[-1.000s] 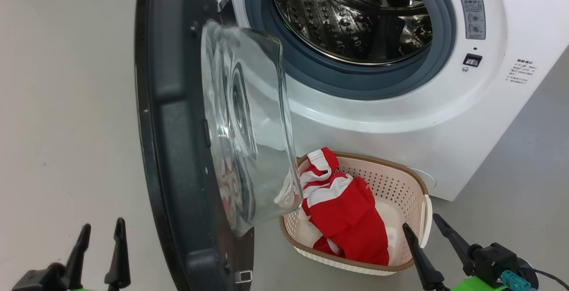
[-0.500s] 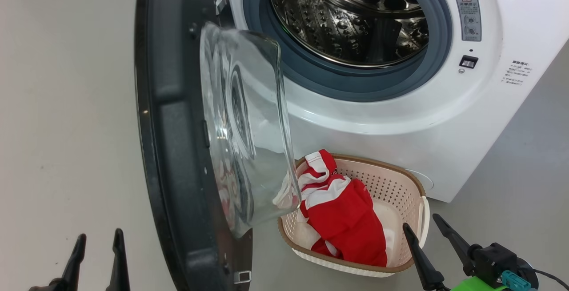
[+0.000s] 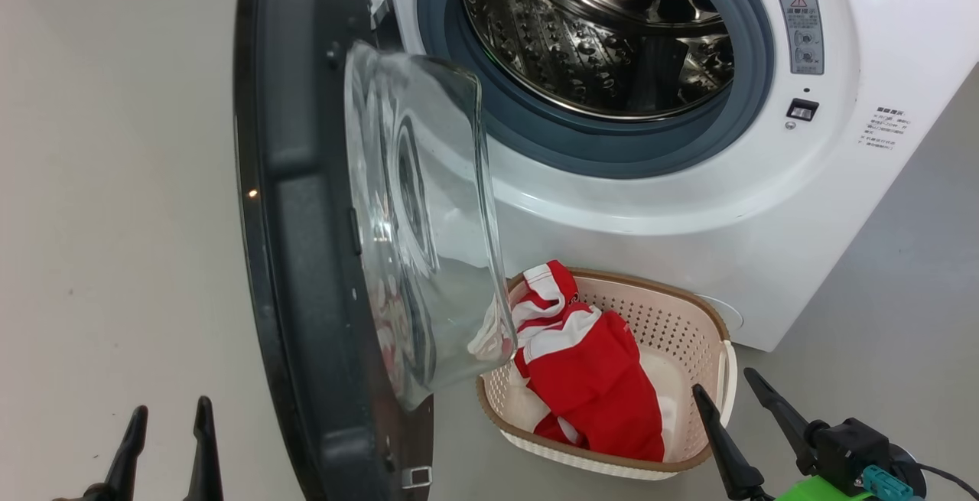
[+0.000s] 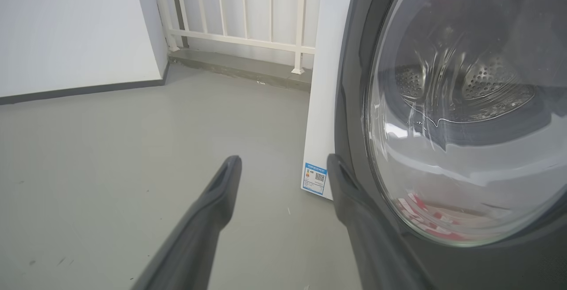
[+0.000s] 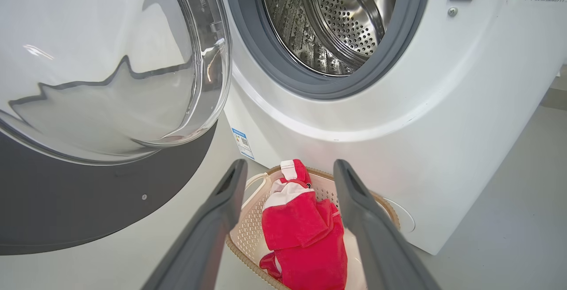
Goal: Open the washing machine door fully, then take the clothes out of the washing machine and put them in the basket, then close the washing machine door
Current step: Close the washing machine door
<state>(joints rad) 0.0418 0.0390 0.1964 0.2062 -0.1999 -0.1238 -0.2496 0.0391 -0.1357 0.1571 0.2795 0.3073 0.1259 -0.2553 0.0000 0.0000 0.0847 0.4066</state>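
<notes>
A: Item 1, door [image 3: 306, 203]: lie vs jaws?
B: Open, edge-on to head cam, plane running from robot to washer [image 3: 688, 203]. L gripper [image 3: 171, 407] nearest, on outer ring [image 4: 350, 82] side; jaws spread, empty. One finger [image 4: 347, 197] just beside ring in wrist cam; contact unclear. Closing push prob. goes rightward, toward washer.
A: Item 2, clothes [image 3: 596, 379]?
B: In basket [image 3: 673, 287], on floor [image 3: 115, 180] before washer. R gripper [image 3: 723, 380] near basket, jaws spread, empty.
A: Hidden?
B: Drum [image 3: 596, 42] looks empty, but its lower front sits behind the seal [image 3: 612, 149]. Basket's left end blurred by door glass [image 3: 428, 218]. L gripper body cut off.
</notes>
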